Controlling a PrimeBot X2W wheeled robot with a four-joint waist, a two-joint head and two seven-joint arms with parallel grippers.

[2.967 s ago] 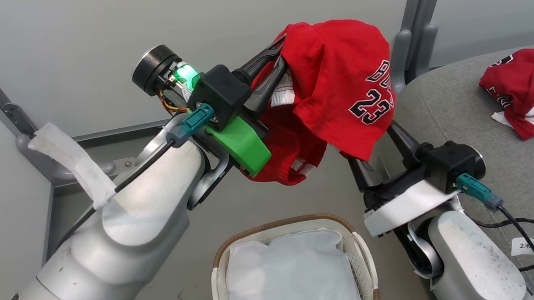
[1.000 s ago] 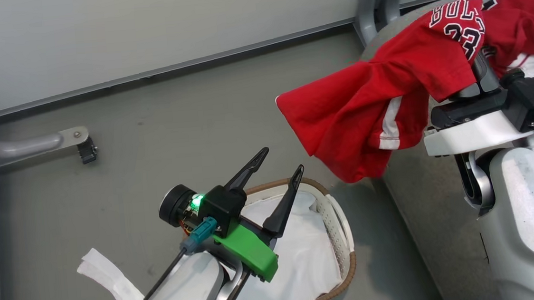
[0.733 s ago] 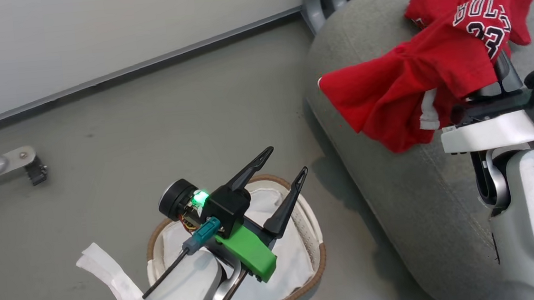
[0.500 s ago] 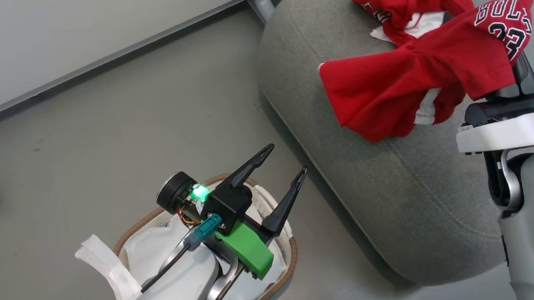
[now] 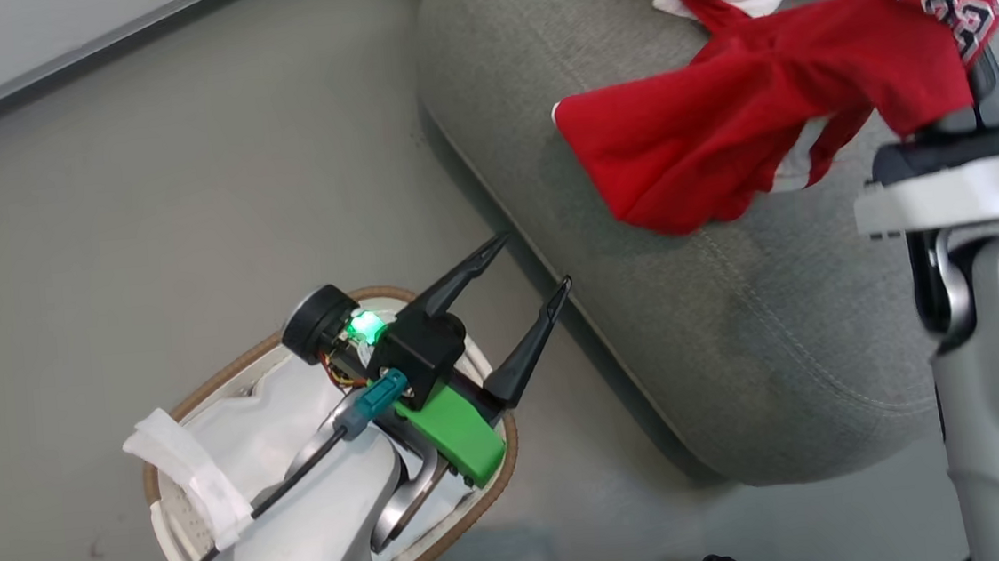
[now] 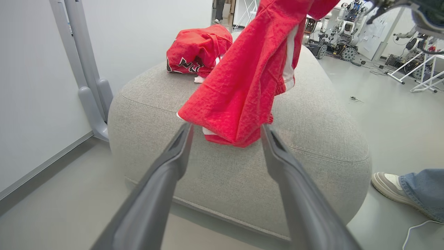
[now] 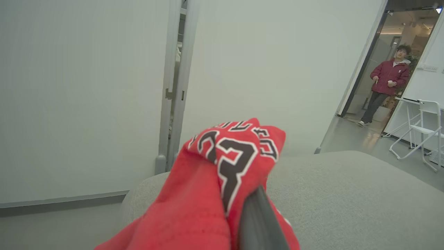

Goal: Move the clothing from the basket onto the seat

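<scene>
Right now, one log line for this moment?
step: carry to seat | right gripper: shut on jersey, hanging over seat | left gripper: open, above basket | second jersey: lying on seat

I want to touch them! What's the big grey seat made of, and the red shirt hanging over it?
The seat looks like matte woven fabric: fine speckled weave, stitched seams. The red shirt seems soft, thin cloth, perhaps a sports knit: it drapes and folds loosely.
</scene>
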